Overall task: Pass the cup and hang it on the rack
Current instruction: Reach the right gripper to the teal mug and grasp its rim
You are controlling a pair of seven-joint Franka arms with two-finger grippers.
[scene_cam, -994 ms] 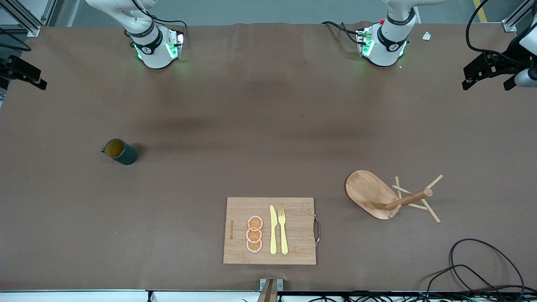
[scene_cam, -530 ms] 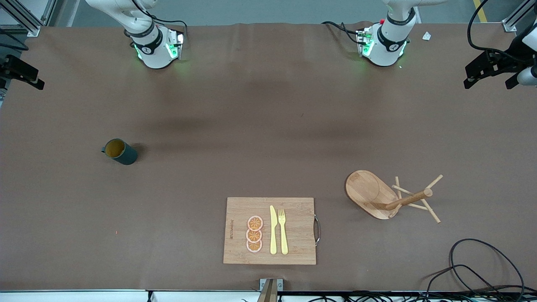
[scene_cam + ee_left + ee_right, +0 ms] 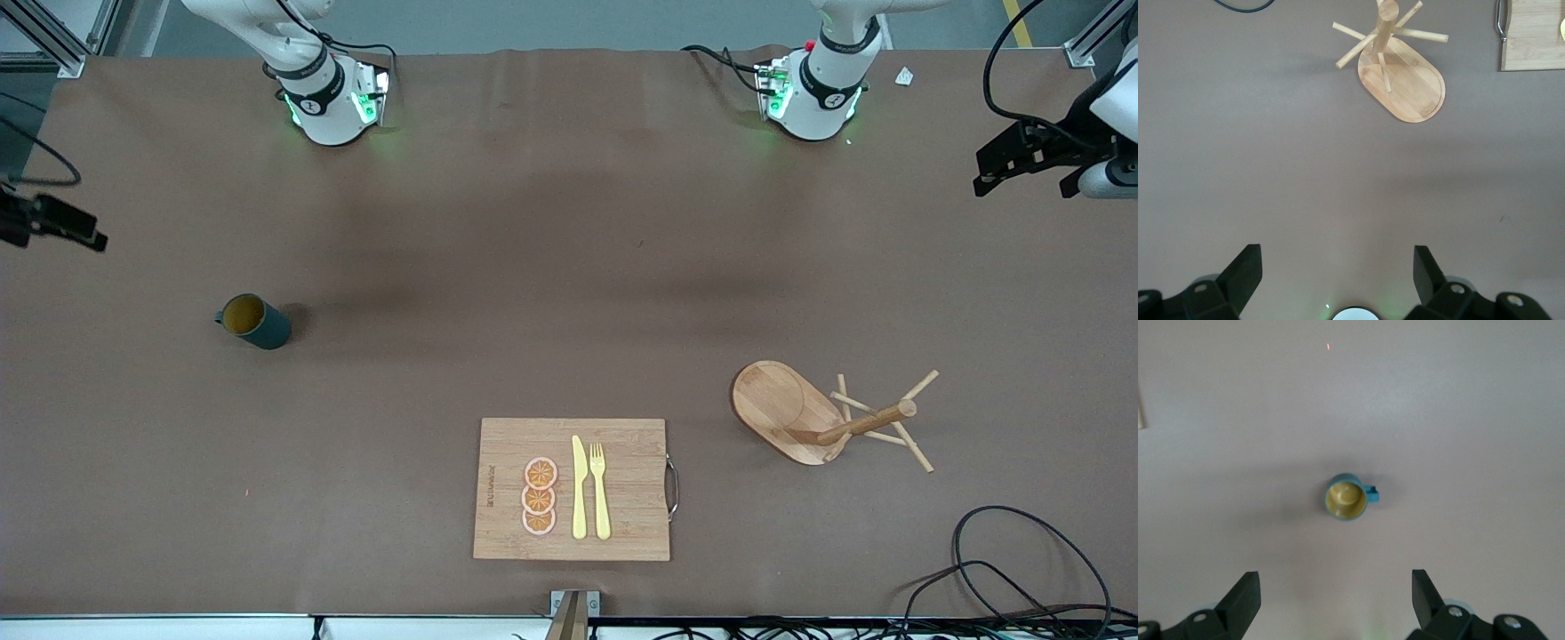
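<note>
The dark teal cup (image 3: 253, 321) with a yellowish inside stands upright on the brown table toward the right arm's end, its handle pointing toward that end. It also shows in the right wrist view (image 3: 1346, 497). The wooden rack (image 3: 827, 413) stands toward the left arm's end on its oval base, with thin pegs; it also shows in the left wrist view (image 3: 1395, 63). My right gripper (image 3: 62, 224) (image 3: 1336, 590) hangs open and empty in the air near the table's edge, apart from the cup. My left gripper (image 3: 1022, 164) hangs open and empty at the table's other end (image 3: 1337, 267).
A wooden cutting board (image 3: 622, 489) near the front edge carries orange slices (image 3: 539, 496), a yellow knife (image 3: 579, 487) and a fork (image 3: 599, 489). Black cables (image 3: 1022, 569) lie at the near corner at the left arm's end.
My right gripper has moved lower in the front view and closer to the cup's side. My left gripper shifted only slightly. The cup and rack have not moved.
</note>
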